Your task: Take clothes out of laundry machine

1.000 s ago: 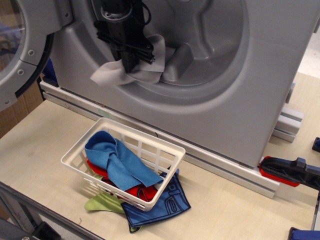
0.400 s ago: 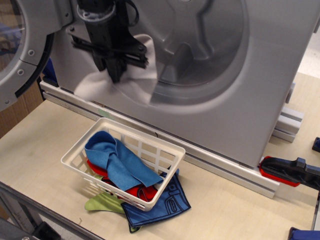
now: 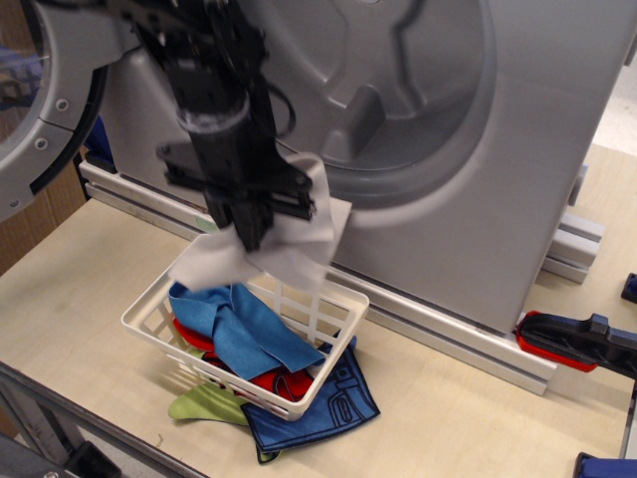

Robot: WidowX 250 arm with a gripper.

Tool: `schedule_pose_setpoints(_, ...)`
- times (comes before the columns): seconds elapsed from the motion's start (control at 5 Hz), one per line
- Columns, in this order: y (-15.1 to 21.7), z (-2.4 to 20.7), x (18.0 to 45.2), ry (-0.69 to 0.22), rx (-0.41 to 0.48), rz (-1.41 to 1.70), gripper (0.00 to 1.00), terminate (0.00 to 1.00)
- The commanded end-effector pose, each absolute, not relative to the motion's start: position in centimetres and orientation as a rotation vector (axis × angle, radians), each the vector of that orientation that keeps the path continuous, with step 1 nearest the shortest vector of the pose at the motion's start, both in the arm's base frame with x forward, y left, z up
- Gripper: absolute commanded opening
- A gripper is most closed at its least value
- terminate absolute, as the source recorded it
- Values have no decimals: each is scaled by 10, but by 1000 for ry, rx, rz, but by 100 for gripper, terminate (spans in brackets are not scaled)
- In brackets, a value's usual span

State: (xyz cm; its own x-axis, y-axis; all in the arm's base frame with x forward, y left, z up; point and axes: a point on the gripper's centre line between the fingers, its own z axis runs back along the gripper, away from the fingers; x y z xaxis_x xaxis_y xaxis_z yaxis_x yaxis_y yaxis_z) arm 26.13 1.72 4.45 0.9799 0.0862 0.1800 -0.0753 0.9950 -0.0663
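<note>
My black gripper (image 3: 249,237) is shut on the pale grey-white cloth (image 3: 299,239), which hangs loose and blurred just above the far rim of the white basket (image 3: 333,368). The cloth is fully outside the silver-grey laundry machine (image 3: 478,179), whose round drum mouth (image 3: 398,80) stands open behind the arm. The round door (image 3: 45,100) is swung open at the far left. The gripper's fingertips are partly hidden by the cloth.
The basket holds a blue cloth (image 3: 239,324) and a red one (image 3: 284,381). A dark blue patterned cloth (image 3: 323,403) and a green cloth (image 3: 204,403) lie at its front. A red and black tool (image 3: 572,344) lies at the right.
The gripper has pulled the pale cloth out of the drum mouth, then moved level and forward to just above the basket. The drum now looks empty.
</note>
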Motion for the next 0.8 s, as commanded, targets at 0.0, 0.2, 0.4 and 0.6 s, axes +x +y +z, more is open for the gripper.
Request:
schedule_pose_setpoints(0.0, 3, 3, 271, -50, -97, 50, 0, 0)
schedule_pose_setpoints(0.2, 5, -9, 257, -13, -100, 87, 0, 0)
schedule_pose_setpoints(0.4, 5, -18, 251, 6, -116, 104, 0, 0)
schedule_pose_setpoints(0.6, 9, -16, 242, 7, -120, 137, 0, 0)
